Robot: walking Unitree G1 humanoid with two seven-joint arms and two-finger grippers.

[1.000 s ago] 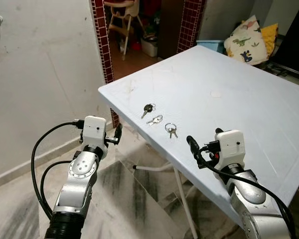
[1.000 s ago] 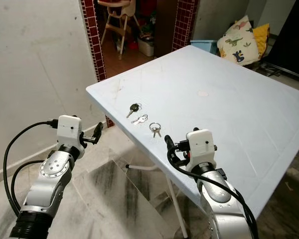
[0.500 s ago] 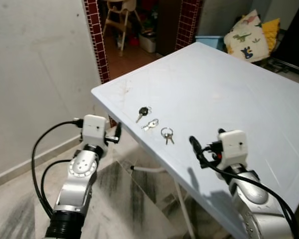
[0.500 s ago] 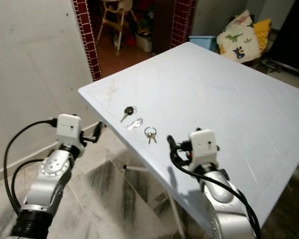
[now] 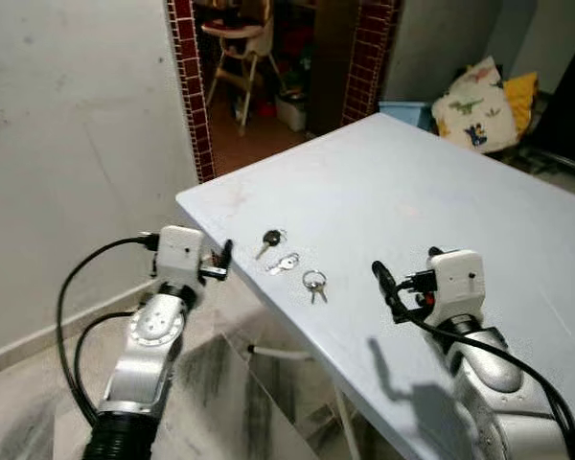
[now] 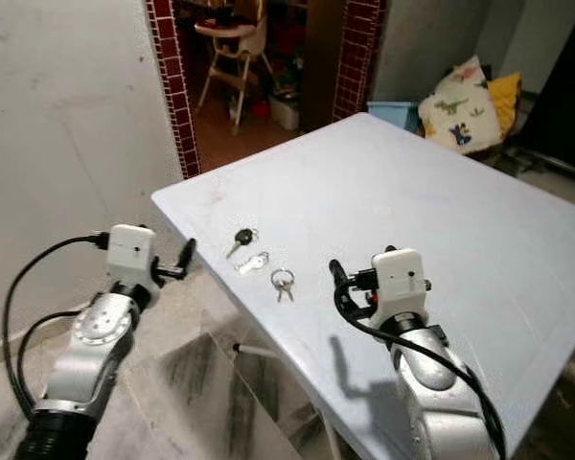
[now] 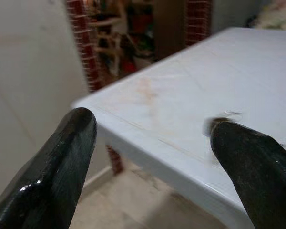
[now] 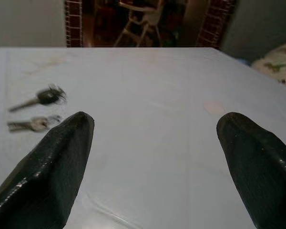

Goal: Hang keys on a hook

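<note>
**Three sets of keys on the surface, both grippers empty**

A white surface runs from the near right to the far middle of the scene, one corner pointing left. Near that corner lie three sets of keys in a short row. The black-headed key is farthest left and farthest away; the silver key lies just beside it, nearer; the key ring with small keys lies nearest and most to the right. None touch each other.

The left gripper hangs off the left edge of the surface, beside the corner, over the marbled floor. Its fingers are spread wide and hold nothing.

The right gripper hovers above the surface to the right of the key ring, apart from it. Its fingers are also spread wide and empty; to the left of them the wrist view shows the black-headed key and the silver key ahead.

On the left stands a pale wall. Beyond the surface, a doorway with red brick posts shows a high chair. Far right, patterned cushions lie piled.
</note>
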